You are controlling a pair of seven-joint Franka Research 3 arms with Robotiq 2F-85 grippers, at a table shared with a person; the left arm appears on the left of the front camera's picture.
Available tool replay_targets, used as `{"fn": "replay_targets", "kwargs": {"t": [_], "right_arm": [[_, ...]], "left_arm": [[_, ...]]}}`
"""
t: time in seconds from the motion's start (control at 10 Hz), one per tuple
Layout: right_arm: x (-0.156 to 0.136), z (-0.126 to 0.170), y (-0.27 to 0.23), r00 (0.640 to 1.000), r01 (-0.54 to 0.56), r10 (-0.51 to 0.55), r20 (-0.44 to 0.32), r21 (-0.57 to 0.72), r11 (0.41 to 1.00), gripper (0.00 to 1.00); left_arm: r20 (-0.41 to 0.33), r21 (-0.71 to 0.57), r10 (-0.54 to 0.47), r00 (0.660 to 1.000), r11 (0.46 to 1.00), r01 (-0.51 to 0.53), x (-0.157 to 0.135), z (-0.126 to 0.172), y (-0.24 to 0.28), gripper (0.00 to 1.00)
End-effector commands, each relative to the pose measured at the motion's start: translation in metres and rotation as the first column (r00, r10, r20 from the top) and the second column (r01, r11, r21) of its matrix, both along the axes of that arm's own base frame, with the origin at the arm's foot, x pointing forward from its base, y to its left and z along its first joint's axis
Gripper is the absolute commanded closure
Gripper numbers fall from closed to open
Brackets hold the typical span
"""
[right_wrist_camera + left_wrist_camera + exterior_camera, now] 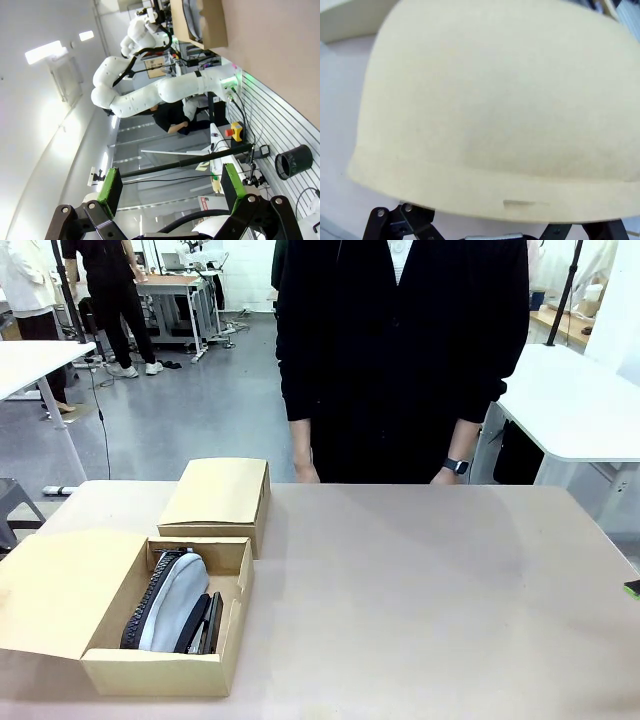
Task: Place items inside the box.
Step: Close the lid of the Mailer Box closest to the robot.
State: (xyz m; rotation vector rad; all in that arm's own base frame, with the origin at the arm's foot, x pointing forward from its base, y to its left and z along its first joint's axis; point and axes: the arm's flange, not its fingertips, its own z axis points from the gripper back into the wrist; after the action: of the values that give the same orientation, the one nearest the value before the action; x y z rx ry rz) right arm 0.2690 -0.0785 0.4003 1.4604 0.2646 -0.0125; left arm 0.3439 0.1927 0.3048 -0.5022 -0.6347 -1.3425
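**Box open, contents partly hidden**

The box (165, 615) sits on the table (420, 600) at about 8 o'clock in the front view. Behind it is a separate, closed box; the near one is open, showing a grey pouch (172, 602) and a dark item beside it, too shadowed to name. The person (400, 350) stands at 12 o'clock, hands cut off by the table edge. The right gripper (172, 190) has its fingers wide apart, holding nothing. The left gripper (485, 232) is nearly cropped out against pale cardboard; it is open.
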Motion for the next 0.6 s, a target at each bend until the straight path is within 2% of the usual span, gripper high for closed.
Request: {"fn": "replay_targets", "kwargs": {"t": [0.0,0.5], "right_arm": [[0.0,0.005,0.001,1.0,0.006,-0.006,0.001,0.009,1.0,0.0],[0.0,0.005,0.001,1.0,0.006,-0.006,0.001,0.009,1.0,0.0]], "left_arm": [[0.036,-0.098,-0.014,0.999,0.995,0.017,0.001,0.002,0.0,0.0],[0.094,-0.254,-0.021,0.995,0.966,0.045,-0.005,0.019,-0.011,0.0]]}}
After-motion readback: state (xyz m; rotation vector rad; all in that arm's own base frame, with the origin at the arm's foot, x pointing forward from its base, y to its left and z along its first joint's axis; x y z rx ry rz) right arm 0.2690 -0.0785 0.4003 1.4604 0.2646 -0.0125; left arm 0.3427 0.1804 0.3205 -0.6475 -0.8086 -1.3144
